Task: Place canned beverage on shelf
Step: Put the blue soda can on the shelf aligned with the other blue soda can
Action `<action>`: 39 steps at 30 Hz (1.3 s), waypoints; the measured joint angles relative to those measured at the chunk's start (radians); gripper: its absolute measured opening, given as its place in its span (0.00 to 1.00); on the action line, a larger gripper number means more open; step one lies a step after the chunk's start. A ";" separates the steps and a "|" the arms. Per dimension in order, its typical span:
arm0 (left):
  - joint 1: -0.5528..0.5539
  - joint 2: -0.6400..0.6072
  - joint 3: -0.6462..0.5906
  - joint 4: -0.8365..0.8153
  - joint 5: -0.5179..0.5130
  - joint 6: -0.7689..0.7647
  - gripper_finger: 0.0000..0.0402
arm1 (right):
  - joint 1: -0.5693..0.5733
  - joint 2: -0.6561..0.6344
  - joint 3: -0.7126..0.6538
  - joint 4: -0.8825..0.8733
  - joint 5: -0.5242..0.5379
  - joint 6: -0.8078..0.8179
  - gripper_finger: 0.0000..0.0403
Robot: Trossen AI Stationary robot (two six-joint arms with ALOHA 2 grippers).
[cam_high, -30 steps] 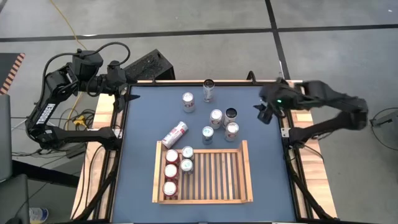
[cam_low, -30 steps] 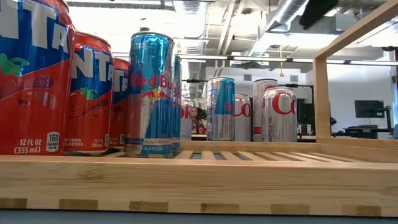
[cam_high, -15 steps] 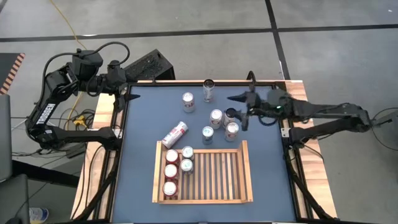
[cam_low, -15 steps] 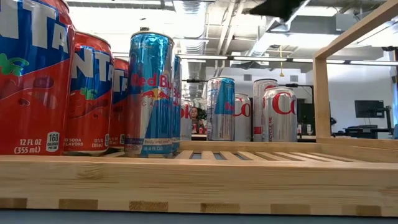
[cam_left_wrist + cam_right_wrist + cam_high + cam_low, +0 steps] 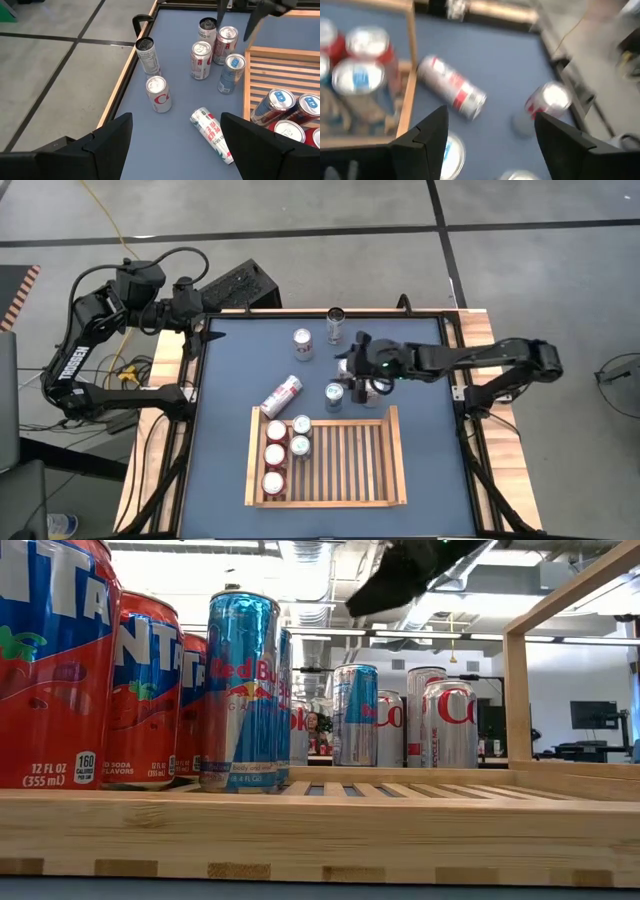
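The light-wood shelf (image 5: 385, 470) lies at the table's near middle, with three red cans (image 5: 275, 456) and two blue cans (image 5: 300, 436) standing at its left end. Beyond it stands a cluster of upright cans: silver ones (image 5: 373, 392), a dark-topped one (image 5: 207, 30) and a blue one (image 5: 334, 395). A silver-and-red can (image 5: 282, 395) lies on its side. My right gripper (image 5: 356, 372) is open above the cluster, touching nothing; it also shows in the left wrist view (image 5: 235, 20). My left gripper (image 5: 175, 125) is open and empty at the far left corner.
Two more cans stand apart near the far edge: a silver-and-red one (image 5: 303, 343) and a dark-topped one (image 5: 336, 323). The shelf's right two thirds (image 5: 350, 460) hold no cans. The table has a raised wood and black rim (image 5: 200, 410).
My right gripper has swept from the table's right edge toward the left and now hangs over the cluster of upright cans, fingers still apart. No can has moved.
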State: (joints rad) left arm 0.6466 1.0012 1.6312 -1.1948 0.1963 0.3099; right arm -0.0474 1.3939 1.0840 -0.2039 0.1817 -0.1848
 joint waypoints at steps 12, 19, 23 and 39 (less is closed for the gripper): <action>0.000 0.004 0.000 -0.001 0.000 0.011 0.72 | 0.069 0.261 0.367 -0.508 0.006 -0.032 0.80; 0.000 0.018 0.000 -0.005 0.001 0.010 0.72 | 0.092 0.424 0.560 -0.800 0.070 -0.132 0.83; 0.000 0.027 0.000 -0.005 0.002 0.010 0.72 | 0.111 0.491 0.614 -0.860 0.121 -0.251 0.83; 0.000 0.032 0.000 -0.005 0.003 0.022 0.72 | 0.126 0.543 0.637 -0.891 0.181 -0.375 0.82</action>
State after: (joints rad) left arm 0.6468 1.0328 1.6310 -1.1999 0.1989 0.3317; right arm 0.0784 1.9366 1.7214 -1.0950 0.3630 -0.5596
